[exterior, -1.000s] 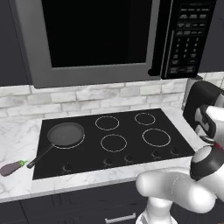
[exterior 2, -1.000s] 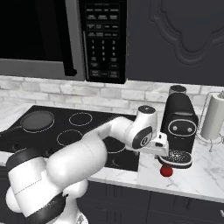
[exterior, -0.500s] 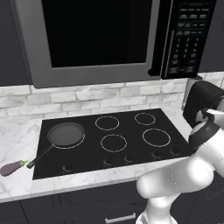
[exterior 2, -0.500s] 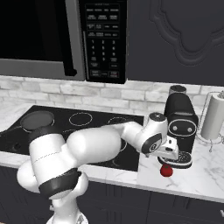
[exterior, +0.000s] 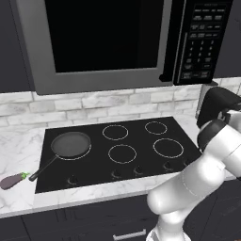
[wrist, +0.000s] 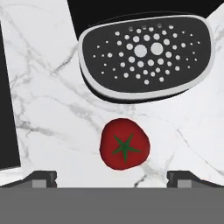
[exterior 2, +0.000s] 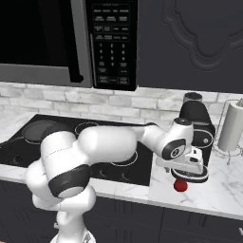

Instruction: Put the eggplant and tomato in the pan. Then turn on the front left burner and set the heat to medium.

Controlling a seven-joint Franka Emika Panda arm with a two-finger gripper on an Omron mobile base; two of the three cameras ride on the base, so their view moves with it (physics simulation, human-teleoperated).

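The small red tomato (wrist: 124, 143) with a green star stem lies on the marble counter right of the cooktop, also visible in the right base view as the tomato (exterior 2: 180, 185). My gripper (wrist: 113, 177) hangs open just above it, fingertips (wrist: 42, 176) spread wide to either side, touching nothing; from the right base it is the gripper (exterior 2: 182, 177). The dark pan (exterior: 70, 144) sits on the front left burner (exterior: 71, 157), handle pointing front-left. The purple eggplant (exterior: 13, 180) lies on the counter left of the cooktop, by the handle's end.
A black coffee machine (exterior 2: 197, 127) stands just behind the tomato; its perforated drip tray (wrist: 144, 57) lies close beyond it. A paper towel roll (exterior 2: 232, 127) stands at far right. A microwave (exterior: 108, 42) hangs above the cooktop (exterior: 141, 162).
The arm has stretched further right and the hand has come down a little, closer over the tomato. Tomato, pan and eggplant have not moved.
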